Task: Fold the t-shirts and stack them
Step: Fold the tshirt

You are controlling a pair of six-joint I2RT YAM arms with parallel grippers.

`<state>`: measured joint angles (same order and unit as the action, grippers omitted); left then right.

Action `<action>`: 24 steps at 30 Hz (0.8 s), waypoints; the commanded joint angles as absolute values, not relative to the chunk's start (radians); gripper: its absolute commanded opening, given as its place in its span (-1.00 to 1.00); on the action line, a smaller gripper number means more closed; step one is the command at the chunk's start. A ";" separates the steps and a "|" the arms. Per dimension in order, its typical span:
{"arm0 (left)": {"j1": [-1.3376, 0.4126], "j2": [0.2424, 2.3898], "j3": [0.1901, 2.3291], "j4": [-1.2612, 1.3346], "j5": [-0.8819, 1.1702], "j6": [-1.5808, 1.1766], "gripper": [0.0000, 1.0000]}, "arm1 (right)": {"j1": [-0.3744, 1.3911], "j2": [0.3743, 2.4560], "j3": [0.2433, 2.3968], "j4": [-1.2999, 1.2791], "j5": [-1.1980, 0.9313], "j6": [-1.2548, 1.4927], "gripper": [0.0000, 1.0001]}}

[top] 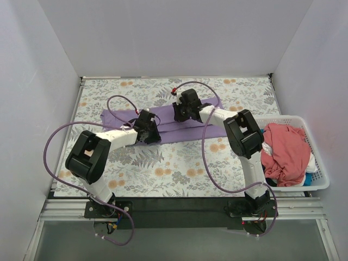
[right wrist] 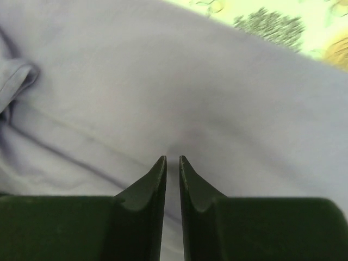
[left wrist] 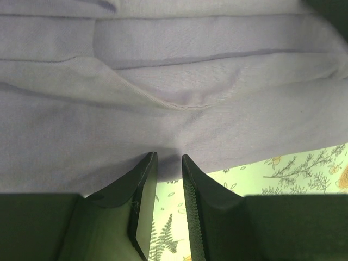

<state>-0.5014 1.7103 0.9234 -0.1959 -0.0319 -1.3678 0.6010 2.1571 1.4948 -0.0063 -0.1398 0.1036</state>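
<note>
Top external: lavender shirt (top: 179, 133) lies on the bench (top: 163, 168) as a flat band, partly folded, long axis left-right, mid-bench ahead of both arms

left end effector (top: 149, 129) sits over its near long edge, left of centre. Left wrist view: narrow gap, tips just over the hem, nothing pinched between them

right end effector (top: 181, 113) is on the far side of the band, right of centre. Right wrist view: nearly closed, cloth lies flat under the tips, so I read it as not gripping

So the band runs crosswise between the two, both grippers hovering over it, diagonal to each other. Next fold hinges on that axis: my guess is one side gets carried across it. Both must lift together or the band skews

pink shirt (top: 285, 149) is bunched in the basket (top: 283, 117) at the right edge, well apart from the lavender one, right arm nearer. Not yet folded

Count: 2 shirts clearly (1 lavender, 1 pink), plus bits of white and blue cloth under the pink, can't tell what they are; 1 basket; 2 arms
</note>
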 commanded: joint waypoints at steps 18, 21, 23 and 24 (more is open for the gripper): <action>-0.514 1.623 0.851 -0.255 -0.015 -1.361 -0.50 | 0.692 2.017 1.354 0.041 -0.400 0.152 -0.49; -0.514 1.629 0.854 -0.252 -0.015 -1.361 -0.50 | 0.696 2.049 1.370 0.063 -0.410 0.167 -0.49; -0.514 1.634 0.856 -0.250 -0.015 -1.361 -0.50 | 0.698 2.072 1.382 0.072 -0.414 0.181 -0.49; -0.514 1.635 0.856 -0.249 -0.014 -1.361 -0.50 | 0.698 2.078 1.388 0.072 -0.414 0.181 -0.49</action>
<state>-0.5064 1.6520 0.8646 -0.2100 -0.0135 -1.3682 0.7010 2.0426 1.3521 0.0269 -0.3847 0.1535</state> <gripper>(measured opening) 0.249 0.258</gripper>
